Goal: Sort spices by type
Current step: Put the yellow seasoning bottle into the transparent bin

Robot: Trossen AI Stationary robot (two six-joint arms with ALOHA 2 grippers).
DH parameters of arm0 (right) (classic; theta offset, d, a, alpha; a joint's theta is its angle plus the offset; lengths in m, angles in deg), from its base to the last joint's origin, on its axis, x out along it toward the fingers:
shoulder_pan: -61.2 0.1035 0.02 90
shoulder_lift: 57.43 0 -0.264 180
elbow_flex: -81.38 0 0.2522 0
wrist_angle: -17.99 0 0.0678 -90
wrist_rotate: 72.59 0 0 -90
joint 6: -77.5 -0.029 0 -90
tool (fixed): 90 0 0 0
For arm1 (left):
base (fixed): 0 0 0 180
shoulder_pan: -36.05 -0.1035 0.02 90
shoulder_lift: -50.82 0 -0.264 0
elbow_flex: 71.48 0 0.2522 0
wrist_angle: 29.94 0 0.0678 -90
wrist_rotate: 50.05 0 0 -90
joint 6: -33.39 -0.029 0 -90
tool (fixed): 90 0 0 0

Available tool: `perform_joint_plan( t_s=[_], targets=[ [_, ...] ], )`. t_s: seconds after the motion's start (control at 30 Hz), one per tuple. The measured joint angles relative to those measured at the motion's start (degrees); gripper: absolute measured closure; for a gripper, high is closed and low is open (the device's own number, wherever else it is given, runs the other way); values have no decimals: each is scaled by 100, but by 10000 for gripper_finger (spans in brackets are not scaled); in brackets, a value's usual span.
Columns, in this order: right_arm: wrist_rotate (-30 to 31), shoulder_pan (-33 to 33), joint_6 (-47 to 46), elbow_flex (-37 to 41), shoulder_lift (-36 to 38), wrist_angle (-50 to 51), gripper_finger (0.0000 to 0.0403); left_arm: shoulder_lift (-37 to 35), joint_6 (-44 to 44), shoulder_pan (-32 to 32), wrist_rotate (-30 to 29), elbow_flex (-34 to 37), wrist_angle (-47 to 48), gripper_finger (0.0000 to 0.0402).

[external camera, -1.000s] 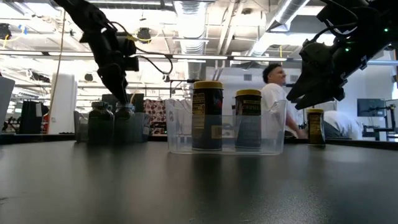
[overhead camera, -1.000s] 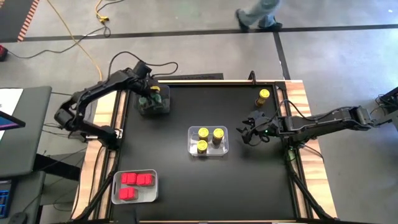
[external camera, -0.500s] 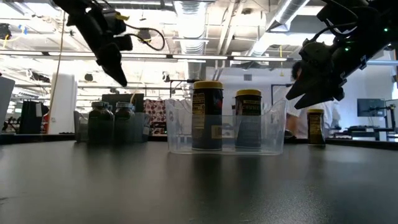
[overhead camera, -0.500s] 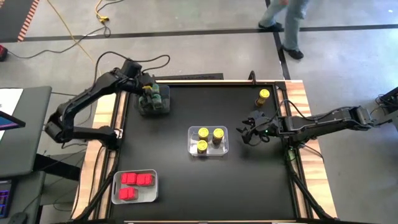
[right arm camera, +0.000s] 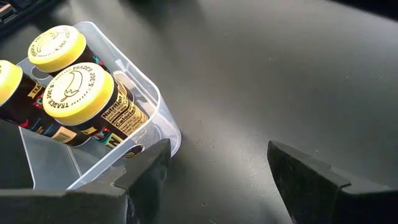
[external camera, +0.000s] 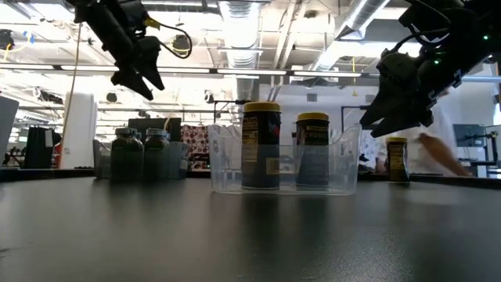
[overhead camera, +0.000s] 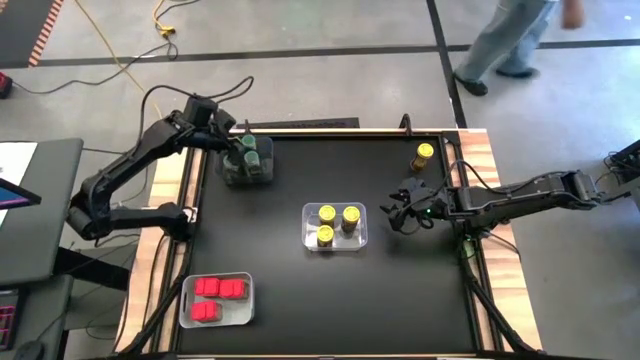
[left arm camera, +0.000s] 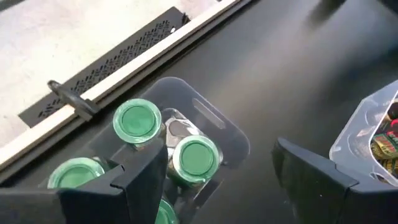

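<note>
Bench (overhead camera: pixel 300 290): we see reds (overhead camera: pixel 215 290) binned at 7 o'clock, greens (overhead camera: pixel 248 157) at 11, three yellows (overhead camera: pixel 335 224) centre.
Left: one yellow jar (overhead camera: pixel 424 155) at 2 o'clock.
Jaws: left gripper (overhead camera: pixel 232 138) and right gripper (overhead camera: pixel 398 214) both open, empty.

Three round jars with yellow lids (overhead camera: pixel 327 214) stand up close together in a clear bin in the middle of the table, and one more yellow-lidded jar (overhead camera: pixel 424 154) stands alone near the far right corner. The green-lidded jars (left arm camera: pixel 137 121) stand side by side in a clear bin at the far left. The square red-topped jars (overhead camera: pixel 220 289) sit packed together in a bin at the near left.
</note>
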Motion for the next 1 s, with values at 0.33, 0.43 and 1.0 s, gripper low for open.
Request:
perform_joint_plan(
  t_s=[0.33, 0.43, 1.0],
  targets=[
    [-10, 43, -166, 0, 0, 1, 107, 0, 294, 974, -295, 0, -30, 125],
    [-10, 63, -181, 0, -2, 5, 107, 0, 585, 1377, -827, 0, -87, 125],
    [-10, -80, -101, 0, -1, 6, 110, 0, 2605, 2945, -2276, 0, -299, 125]
  ],
)
